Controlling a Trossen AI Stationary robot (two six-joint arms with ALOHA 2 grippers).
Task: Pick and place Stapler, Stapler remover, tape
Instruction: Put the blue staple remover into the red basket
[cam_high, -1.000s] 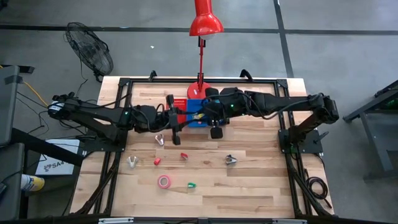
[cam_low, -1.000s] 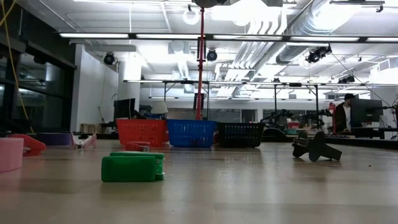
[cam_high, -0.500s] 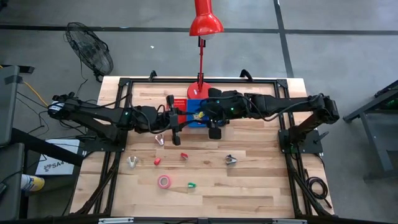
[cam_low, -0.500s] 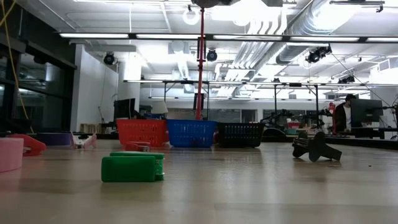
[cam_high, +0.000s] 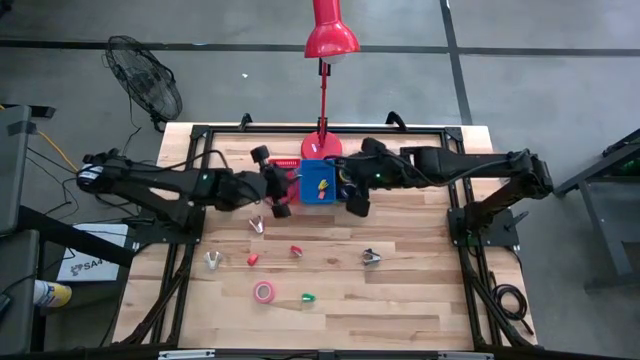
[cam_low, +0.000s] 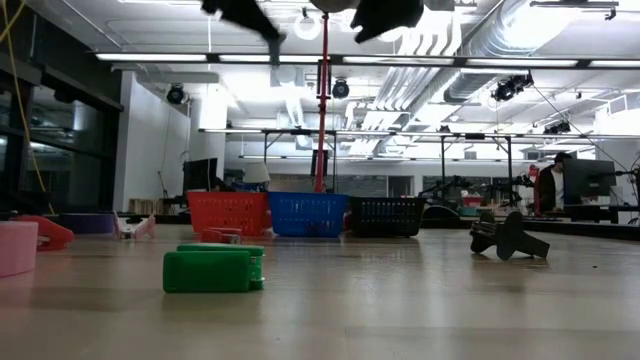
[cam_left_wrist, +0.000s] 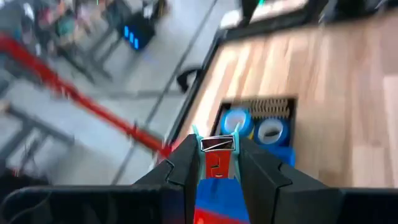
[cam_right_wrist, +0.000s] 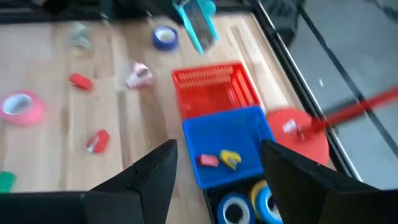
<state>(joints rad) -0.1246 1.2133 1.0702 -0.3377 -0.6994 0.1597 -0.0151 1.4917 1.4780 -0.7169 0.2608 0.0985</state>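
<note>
My left gripper (cam_left_wrist: 217, 171) is shut on a small teal stapler remover (cam_right_wrist: 196, 22), held in the air beside the red bin (cam_high: 288, 165). My right gripper (cam_right_wrist: 221, 180) hangs open over the black bin, nothing between its fingers. The blue bin holds a small yellow thing (cam_right_wrist: 230, 158) and a red one (cam_right_wrist: 208, 160). Two blue tape rolls (cam_right_wrist: 236, 208) lie in the black bin. On the wood lie a pink tape roll (cam_high: 263, 291), a blue roll (cam_right_wrist: 165, 37), a green stapler (cam_low: 212, 270), two small red things (cam_high: 296, 250) and more removers (cam_high: 257, 222). My left gripper pinches the teal stapler remover between its two fingers, one on each teal side (cam_left_wrist: 198, 138), with the metal middle (cam_left_wrist: 217, 144) showing between them. The remover is lifted clear of the table and sticks out tilted beyond the fingertips.
A red desk lamp (cam_high: 322, 150) stands at the far edge behind the three bins. A dark stapler remover (cam_high: 371, 257) and a white one (cam_high: 213, 260) lie on the bare wood nearer the front. The table's near half has free room between the scattered things.
My left gripper has swung down and toward the far edge, from over the wood in front of the bins to beside the red bin. My right gripper has drawn back toward the table's right edge, uncovering the blue bin. Both now show at the low view's top edge.
</note>
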